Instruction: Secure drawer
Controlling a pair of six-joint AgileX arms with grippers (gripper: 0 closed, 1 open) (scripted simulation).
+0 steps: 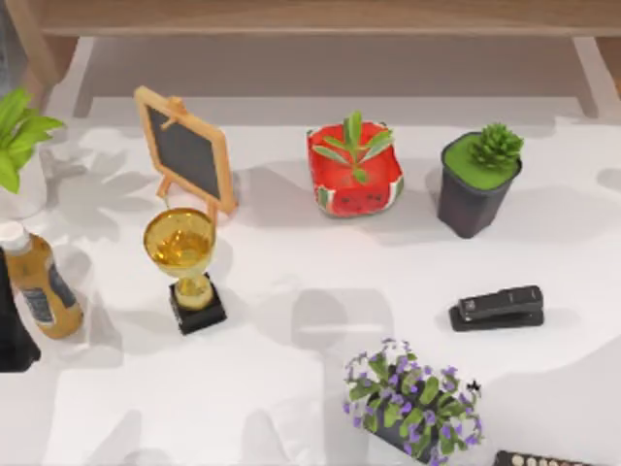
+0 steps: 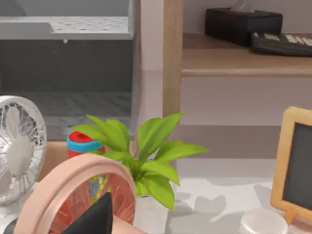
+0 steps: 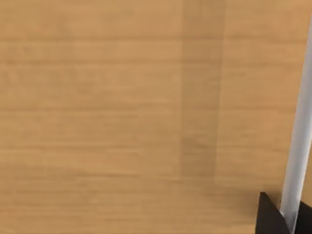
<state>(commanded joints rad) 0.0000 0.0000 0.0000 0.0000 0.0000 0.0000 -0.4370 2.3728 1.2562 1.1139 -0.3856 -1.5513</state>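
The drawer front [image 3: 122, 117] is a light wooden panel seen very close in the right wrist view. A slim silver bar handle [image 3: 302, 122] runs along its edge. My right gripper [image 3: 291, 220] has a dark finger [image 3: 269, 217] on each side of that bar, closed against it. My left gripper [image 1: 12, 330] is parked at the table's far left edge, beside an orange bottle [image 1: 41, 283].
On the white table stand a small chalkboard [image 1: 186, 150], a gold trophy [image 1: 184, 257], a watermelon-patterned planter [image 1: 355, 175], a dark potted succulent [image 1: 477, 184], a black stapler [image 1: 497, 308] and a purple-flowered plant [image 1: 412, 403]. A wooden shelf unit [image 1: 320, 17] runs along the back.
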